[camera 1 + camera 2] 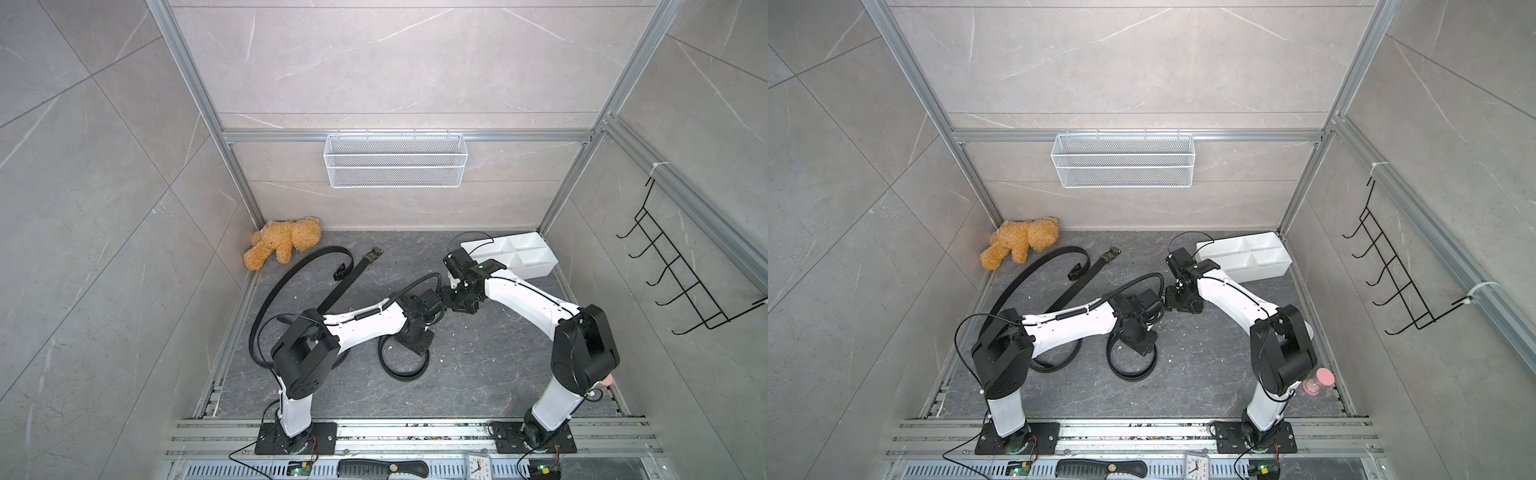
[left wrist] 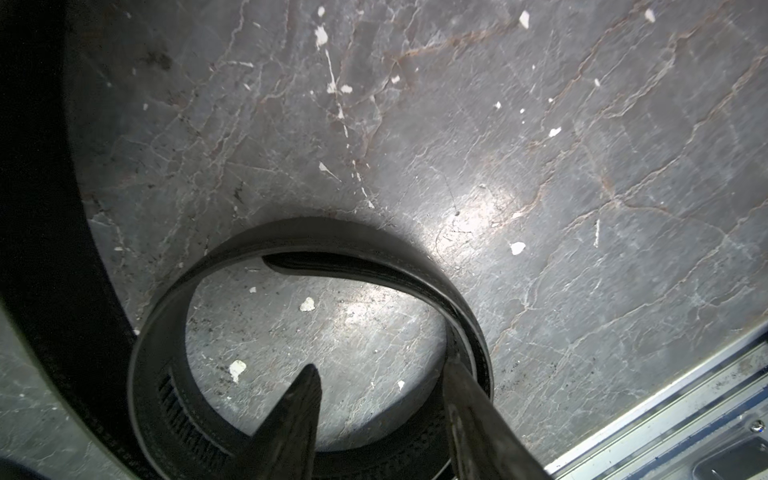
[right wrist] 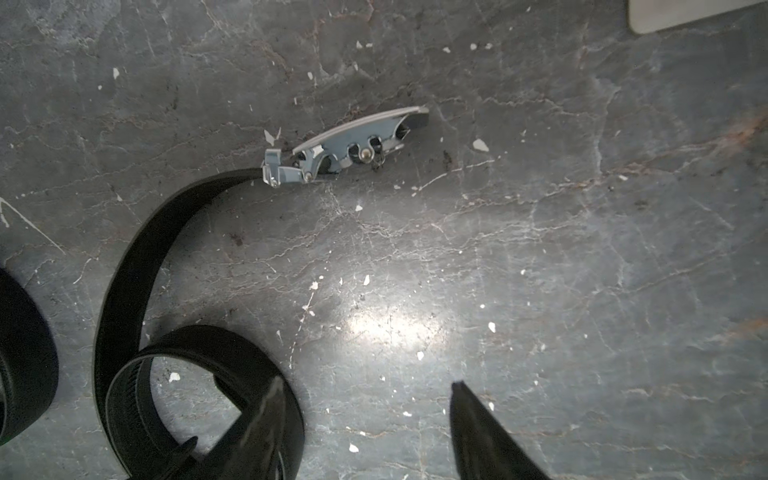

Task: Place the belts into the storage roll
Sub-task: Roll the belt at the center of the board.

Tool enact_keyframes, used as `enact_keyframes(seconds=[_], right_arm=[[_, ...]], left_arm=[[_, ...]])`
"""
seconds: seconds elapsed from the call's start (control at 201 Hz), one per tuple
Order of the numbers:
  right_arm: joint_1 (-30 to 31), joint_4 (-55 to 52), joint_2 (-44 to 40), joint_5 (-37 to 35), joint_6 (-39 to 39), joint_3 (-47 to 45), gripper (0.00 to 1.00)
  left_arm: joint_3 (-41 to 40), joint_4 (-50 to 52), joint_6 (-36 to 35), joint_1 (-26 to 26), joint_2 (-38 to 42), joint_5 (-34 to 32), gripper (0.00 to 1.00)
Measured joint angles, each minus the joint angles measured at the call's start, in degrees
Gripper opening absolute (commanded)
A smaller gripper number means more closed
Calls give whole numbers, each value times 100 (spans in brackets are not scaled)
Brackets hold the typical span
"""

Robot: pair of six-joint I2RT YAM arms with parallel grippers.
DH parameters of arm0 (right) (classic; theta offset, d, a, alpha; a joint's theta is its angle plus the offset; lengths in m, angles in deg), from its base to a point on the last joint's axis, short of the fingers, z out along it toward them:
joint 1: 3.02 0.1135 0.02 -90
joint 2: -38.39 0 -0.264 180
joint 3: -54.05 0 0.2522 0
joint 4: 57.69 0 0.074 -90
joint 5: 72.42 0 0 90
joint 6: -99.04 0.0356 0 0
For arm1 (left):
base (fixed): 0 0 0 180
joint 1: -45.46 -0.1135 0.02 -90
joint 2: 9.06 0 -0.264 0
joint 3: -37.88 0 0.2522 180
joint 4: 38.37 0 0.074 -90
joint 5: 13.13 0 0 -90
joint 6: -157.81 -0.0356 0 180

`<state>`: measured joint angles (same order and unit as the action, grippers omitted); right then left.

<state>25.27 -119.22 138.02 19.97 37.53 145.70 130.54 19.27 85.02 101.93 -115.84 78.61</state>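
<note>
Left gripper hovers half-spread over the coiled belt — right gripper spread too, both empty.

Matt black belt with shiny metal buckle, smooth white plastic storage roll, veined stone-look floor
</note>
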Motion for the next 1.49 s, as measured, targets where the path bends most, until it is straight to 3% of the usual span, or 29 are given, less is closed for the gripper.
enact_keyframes(seconds=[0.413,0.761,1.493], right_arm=[[-365,308,-629,264,308,-466,70],[-367,369,-1095,402,391,-804,71],[-367,435,-1134,452,498,-981,71]], left_arm=[[-885,-640,186,634,726,-492,53],[-1292,-927,190,627,730,-612,50],[-1292,-1025,190,629,577,-413,47]])
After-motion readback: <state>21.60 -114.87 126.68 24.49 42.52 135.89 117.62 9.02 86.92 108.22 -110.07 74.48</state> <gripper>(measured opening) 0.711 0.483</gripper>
